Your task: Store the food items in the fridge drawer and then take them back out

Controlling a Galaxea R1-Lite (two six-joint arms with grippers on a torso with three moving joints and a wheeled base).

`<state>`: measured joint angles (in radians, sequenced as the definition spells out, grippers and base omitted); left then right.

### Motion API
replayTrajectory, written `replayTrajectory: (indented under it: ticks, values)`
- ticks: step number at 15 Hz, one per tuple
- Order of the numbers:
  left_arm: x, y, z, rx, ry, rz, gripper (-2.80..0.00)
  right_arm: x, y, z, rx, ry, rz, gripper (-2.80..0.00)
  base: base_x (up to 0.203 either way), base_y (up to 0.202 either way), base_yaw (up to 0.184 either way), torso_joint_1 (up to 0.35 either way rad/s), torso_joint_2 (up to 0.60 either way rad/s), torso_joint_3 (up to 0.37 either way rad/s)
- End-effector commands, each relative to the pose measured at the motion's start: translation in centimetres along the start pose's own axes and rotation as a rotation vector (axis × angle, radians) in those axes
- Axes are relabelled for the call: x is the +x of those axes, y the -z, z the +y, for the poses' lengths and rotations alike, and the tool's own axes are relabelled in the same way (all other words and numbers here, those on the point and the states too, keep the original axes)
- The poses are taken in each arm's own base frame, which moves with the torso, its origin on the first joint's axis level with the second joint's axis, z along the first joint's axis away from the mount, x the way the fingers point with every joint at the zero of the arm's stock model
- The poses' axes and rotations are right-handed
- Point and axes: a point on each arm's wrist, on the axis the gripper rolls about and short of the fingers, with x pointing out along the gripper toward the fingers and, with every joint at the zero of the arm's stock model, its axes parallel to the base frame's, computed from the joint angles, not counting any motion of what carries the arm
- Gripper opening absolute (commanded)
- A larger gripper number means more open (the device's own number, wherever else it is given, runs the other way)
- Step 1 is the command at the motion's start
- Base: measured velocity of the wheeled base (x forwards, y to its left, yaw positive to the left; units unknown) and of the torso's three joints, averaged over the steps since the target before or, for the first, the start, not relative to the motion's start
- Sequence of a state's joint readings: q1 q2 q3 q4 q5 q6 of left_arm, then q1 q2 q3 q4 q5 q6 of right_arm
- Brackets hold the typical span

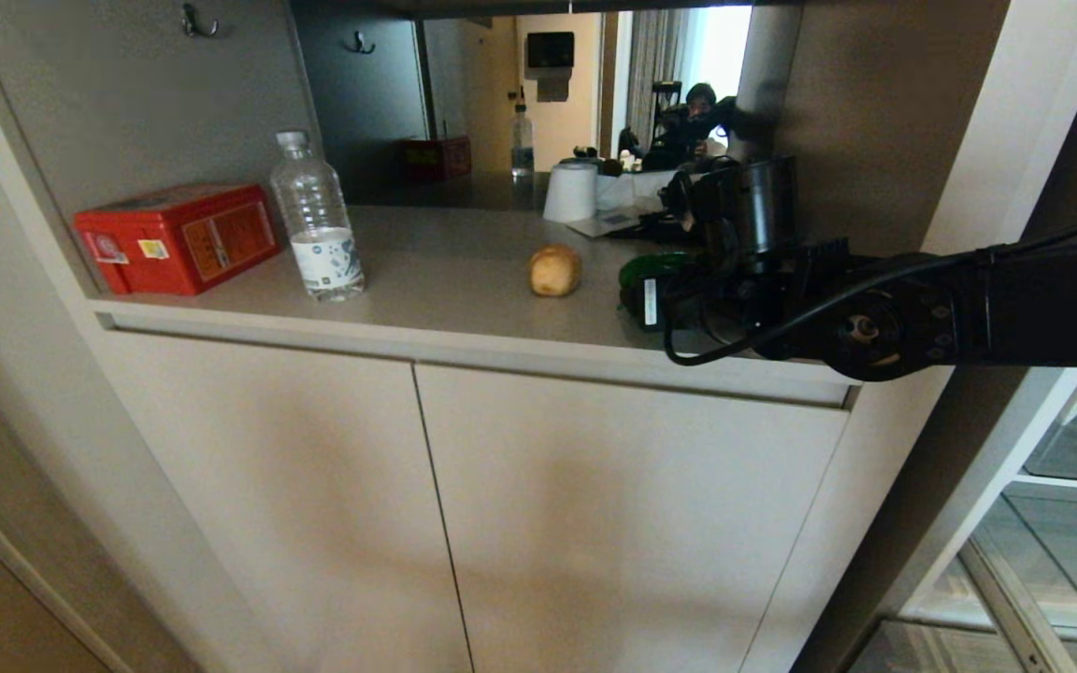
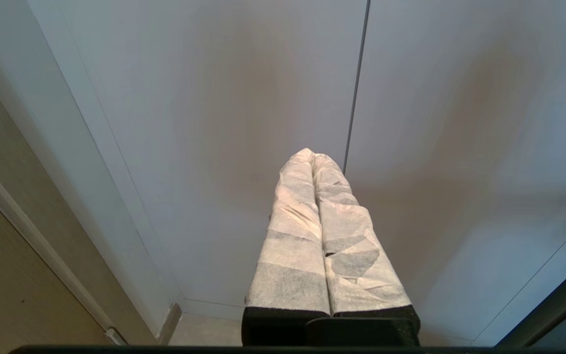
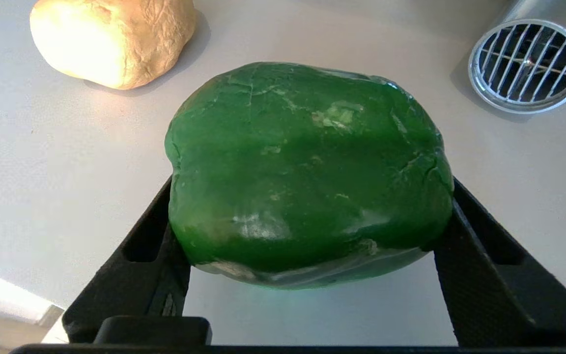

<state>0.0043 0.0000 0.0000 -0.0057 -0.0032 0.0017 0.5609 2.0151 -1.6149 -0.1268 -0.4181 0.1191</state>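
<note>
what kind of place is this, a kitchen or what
Probably a home kitchen or pantry nook: a counter over cabinet doors holds a potato, green pepper and water bottle, with fridge shelving alongside.

green pepper (image 3: pixel 307 172), tan potato (image 1: pixel 554 270) beside it

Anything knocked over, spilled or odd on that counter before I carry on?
Nothing stands out. The water bottle stands upright, the red box sits flat, the potato rests alone, and the right claw brackets the intact green pepper on the countertop.

Glossy green pepper (image 3: pixel 307 172), matt countertop (image 3: pixel 67 162)
</note>
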Motion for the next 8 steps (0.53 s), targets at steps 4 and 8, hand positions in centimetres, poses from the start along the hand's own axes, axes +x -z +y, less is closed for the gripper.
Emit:
replayTrajectory:
  ticks: [4,8]
  values:
    - [0.0,0.1,0.0,0.0,0.0,0.003,-2.8,-2.2,-1.8,-0.5,0.02,-0.009,-0.046,-2.8,0.0,0.0,0.0,0.0,0.0,0.0]
    - [0.0,0.1,0.0,0.0,0.0,0.003,-2.8,-8.0,-3.8,-1.8,0.04,-0.044,-0.102,-2.8,0.0,0.0,0.0,0.0,0.0,0.0]
